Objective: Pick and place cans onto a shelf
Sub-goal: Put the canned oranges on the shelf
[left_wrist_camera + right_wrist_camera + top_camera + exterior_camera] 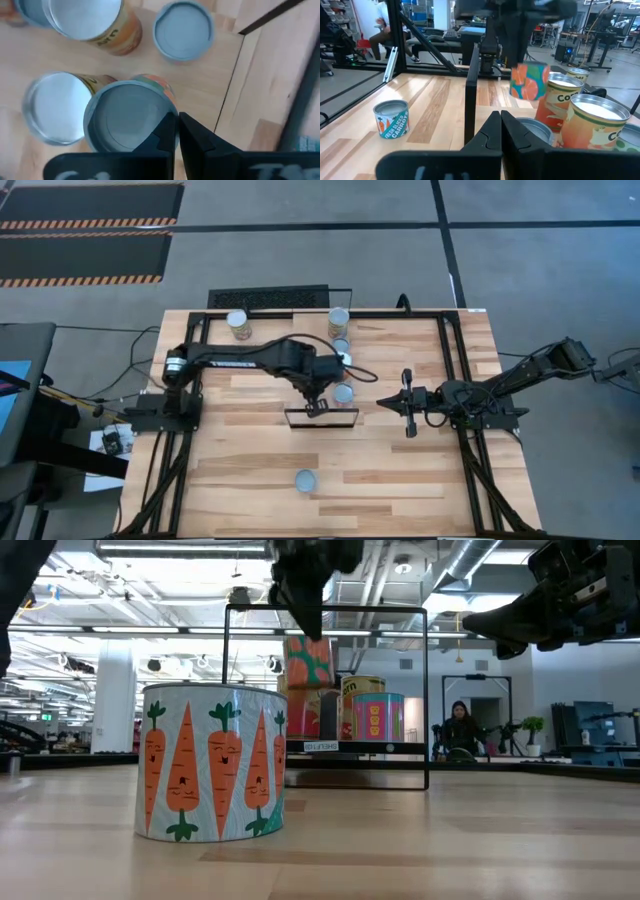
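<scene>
My left gripper (318,406) hangs just behind the small shelf (345,418), a light plank on a thin black frame, and is shut on a can with an orange and teal label (308,660). That can also shows in the right wrist view (530,82). My right gripper (382,402) is shut and empty, right of the shelf, pointing toward it. Other cans stand on their bases on the table: one just behind the shelf (343,392), three farther back (341,348), one at the far left (238,323), and a carrot-labelled one near the front (305,480). My left gripper holds the can at one side of its top rim (161,106), with the two fingers close together. The fingers come from above, pointing down. The can hangs below them, roughly upright and lifted clear of the table (530,97).
The black frame of the shelf (427,700) stands in front of the left gripper. Black rails (455,360) run along the table's left and right sides. Bare wood lies around the carrot can (212,762) at the front. A person (460,730) sits in the room beyond.
</scene>
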Available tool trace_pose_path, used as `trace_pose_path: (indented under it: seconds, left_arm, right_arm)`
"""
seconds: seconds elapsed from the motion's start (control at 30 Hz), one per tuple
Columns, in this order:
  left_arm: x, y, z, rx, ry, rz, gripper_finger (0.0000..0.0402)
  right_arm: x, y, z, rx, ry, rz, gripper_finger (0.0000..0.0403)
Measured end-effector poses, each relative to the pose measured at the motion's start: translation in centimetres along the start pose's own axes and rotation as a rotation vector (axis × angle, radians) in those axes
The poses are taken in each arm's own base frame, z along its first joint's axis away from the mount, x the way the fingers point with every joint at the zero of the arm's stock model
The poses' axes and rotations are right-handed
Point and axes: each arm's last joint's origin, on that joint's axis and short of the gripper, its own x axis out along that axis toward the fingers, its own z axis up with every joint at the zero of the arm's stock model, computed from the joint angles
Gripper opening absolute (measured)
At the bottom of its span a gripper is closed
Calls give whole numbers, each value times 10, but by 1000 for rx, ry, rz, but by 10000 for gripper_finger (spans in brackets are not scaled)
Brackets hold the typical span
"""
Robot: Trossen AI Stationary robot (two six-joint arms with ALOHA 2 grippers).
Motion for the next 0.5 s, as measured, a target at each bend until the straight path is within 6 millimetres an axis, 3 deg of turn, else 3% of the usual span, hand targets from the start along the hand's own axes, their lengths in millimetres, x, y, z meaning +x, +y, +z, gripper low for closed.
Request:
trace_pose_path:
  seconds: [0.2, 0.5]
  left_arm:
    - [20, 2, 4, -65, 67, -57, 0]
    - [43, -1, 6, -22, 126, -64, 0]
  right_arm:
    - [0, 0, 0, 0, 0, 0, 8]
    - [0, 0, 0, -1, 0, 0, 8]
